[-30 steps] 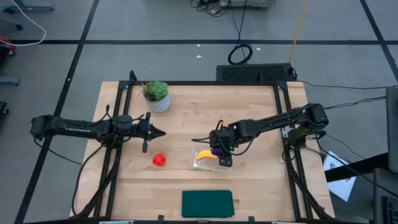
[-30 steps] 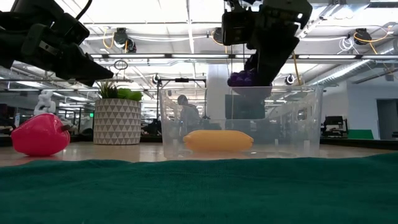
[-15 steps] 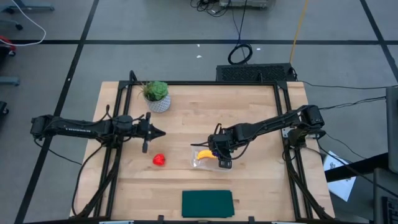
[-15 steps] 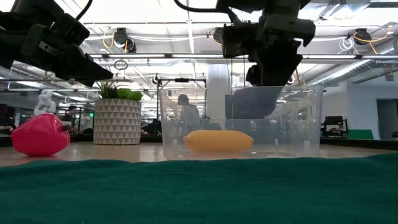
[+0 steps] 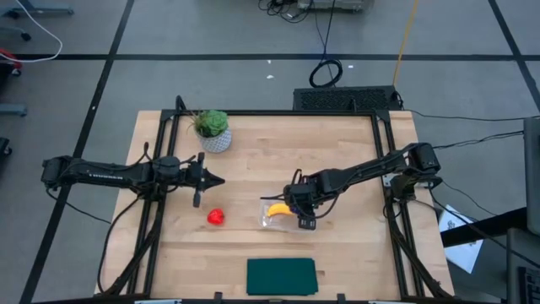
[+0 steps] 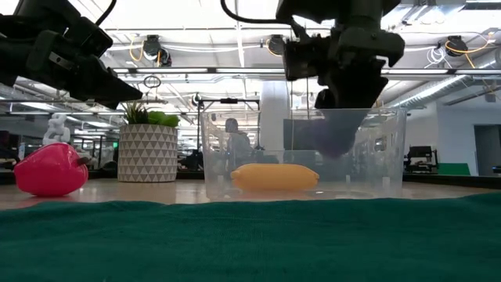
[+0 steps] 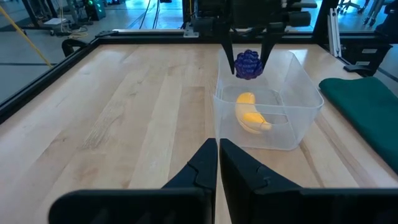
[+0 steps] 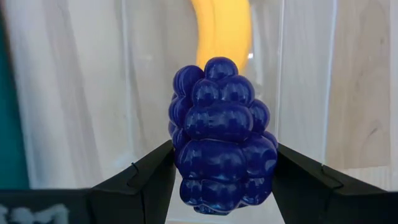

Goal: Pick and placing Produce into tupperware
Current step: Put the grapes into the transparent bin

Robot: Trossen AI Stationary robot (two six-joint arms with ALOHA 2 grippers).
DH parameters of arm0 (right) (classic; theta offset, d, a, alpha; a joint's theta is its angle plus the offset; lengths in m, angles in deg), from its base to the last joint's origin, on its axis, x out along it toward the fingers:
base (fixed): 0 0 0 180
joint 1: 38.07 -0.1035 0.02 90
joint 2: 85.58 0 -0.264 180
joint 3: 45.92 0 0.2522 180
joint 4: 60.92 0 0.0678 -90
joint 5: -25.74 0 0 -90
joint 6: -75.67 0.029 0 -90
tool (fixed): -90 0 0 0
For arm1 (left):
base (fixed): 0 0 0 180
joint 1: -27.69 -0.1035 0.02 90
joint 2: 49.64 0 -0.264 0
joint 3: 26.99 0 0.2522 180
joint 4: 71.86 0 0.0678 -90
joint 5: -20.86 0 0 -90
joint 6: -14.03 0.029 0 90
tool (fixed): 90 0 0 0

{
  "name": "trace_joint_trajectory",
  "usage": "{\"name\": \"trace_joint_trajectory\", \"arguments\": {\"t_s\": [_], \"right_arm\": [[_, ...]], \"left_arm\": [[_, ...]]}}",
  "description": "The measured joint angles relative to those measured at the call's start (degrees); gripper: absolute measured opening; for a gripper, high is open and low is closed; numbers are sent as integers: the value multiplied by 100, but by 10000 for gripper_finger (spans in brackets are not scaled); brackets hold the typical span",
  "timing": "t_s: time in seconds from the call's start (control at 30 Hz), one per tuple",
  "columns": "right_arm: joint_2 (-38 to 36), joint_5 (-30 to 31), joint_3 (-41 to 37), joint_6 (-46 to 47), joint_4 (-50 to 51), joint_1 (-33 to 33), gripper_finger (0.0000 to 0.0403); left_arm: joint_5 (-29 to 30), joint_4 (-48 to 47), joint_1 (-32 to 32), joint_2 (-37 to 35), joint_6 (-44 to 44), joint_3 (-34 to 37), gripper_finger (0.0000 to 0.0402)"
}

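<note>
While your right gripper [image 8: 221, 177] holds the purple toy grape bunch [image 8: 221, 134] inside the clear plastic tupperware [image 7: 298, 118], left gripper [image 7: 217, 163] shut, release next.

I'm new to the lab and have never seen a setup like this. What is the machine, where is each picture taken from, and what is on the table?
It is a robot with two dark arms at a wooden table, each ending in a two-finger gripper. One camera looks straight down from above, one sits level with the tabletop, and one rides on each wrist.

The right gripper holds a purple grape bunch over a clear tupperware, where a yellow banana already lies. The left gripper waits shut above the table's left side, holding nothing.

A red fruit still lies on the table, outside the container. There are also a potted plant near the back and a dark green mat at the front edge.
</note>
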Motion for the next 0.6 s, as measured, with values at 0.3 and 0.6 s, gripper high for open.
{"name": "trace_joint_trajectory", "arguments": {"t_s": [0.3, 0.6], "right_arm": [[0, -20, -107, -204, -24, -11, 221], [0, -302, -109, -744, -177, -9, 221]], "left_arm": [[0, 2, -2, 0, 0, 0, 24], [0, 2, -2, 0, 0, 0, 24]]}}
